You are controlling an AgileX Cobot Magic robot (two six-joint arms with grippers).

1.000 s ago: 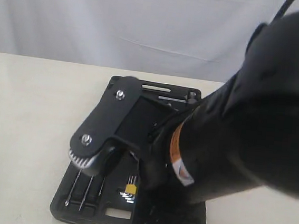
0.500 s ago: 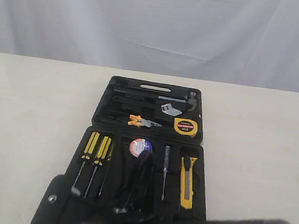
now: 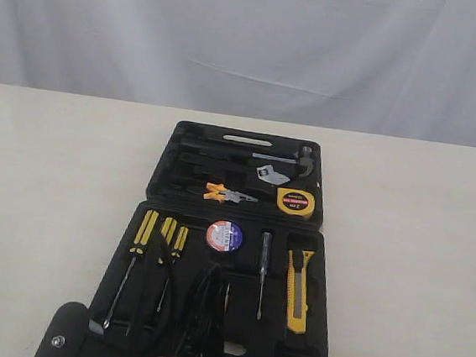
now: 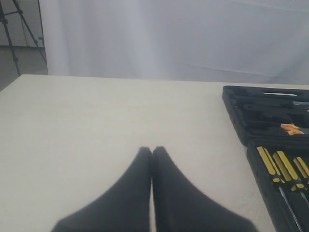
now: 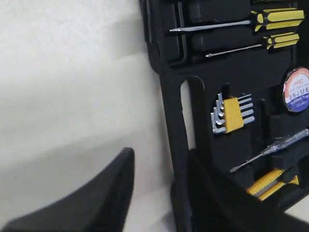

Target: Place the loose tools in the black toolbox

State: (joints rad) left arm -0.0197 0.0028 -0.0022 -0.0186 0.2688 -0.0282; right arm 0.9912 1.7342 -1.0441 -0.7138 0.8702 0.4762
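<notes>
Left hand: I am holding its fingers pressed together, gripping nothing, above the tabletop, left of the box.
Black toolbox: lying open on the tabletop, both halves facing up.
Pliers: lying in the far half, orange handles showing.
Tape roll: sitting in the near half, just right of the screwdrivers.
Tape measure: sitting in the far half, right of the pliers.
Utility knife: lying in the rightmost slot of the near half.
Right hand: I am holding its fingers apart, gripping nothing, at the box's handle edge, near the hex key set.
</notes>
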